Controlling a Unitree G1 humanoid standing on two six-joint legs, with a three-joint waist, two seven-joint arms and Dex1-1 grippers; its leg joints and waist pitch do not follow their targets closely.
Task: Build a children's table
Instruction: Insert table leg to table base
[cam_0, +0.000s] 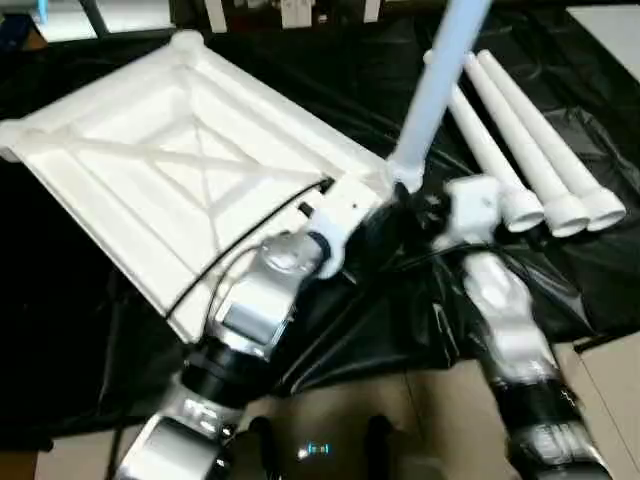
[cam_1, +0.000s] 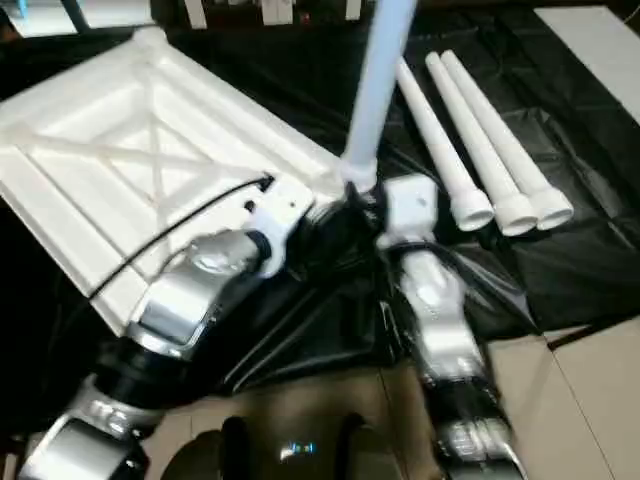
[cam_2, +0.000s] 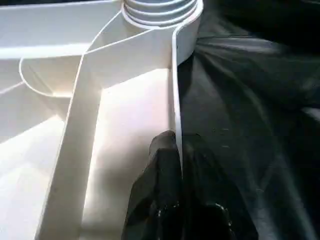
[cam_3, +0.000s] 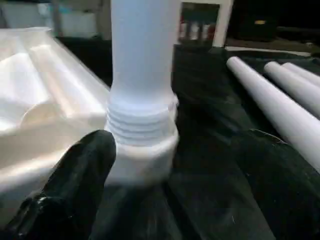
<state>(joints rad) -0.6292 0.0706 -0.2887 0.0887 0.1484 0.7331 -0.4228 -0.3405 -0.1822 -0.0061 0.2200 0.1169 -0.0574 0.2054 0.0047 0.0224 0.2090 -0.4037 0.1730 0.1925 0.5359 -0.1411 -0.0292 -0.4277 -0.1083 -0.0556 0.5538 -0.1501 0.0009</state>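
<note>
The white table top (cam_0: 150, 170) lies upside down on a black sheet, its X ribs facing up. One white leg (cam_0: 435, 90) stands upright in the near right corner socket (cam_2: 187, 35), its threaded end (cam_3: 142, 127) showing above the socket. My left gripper (cam_2: 177, 150) is shut on the top's thin rim (cam_2: 174, 90), just short of that corner. My right gripper (cam_3: 177, 142) is open around the base of the leg. One finger (cam_3: 82, 175) is close beside the collar and the other (cam_3: 277, 175) stands well apart from it.
Three more white legs (cam_0: 520, 130) lie side by side on the black sheet (cam_0: 560, 270) to the right of the upright leg. Tan floor (cam_0: 420, 400) shows below the sheet, near my body. A black cable (cam_0: 230, 260) runs along my left forearm.
</note>
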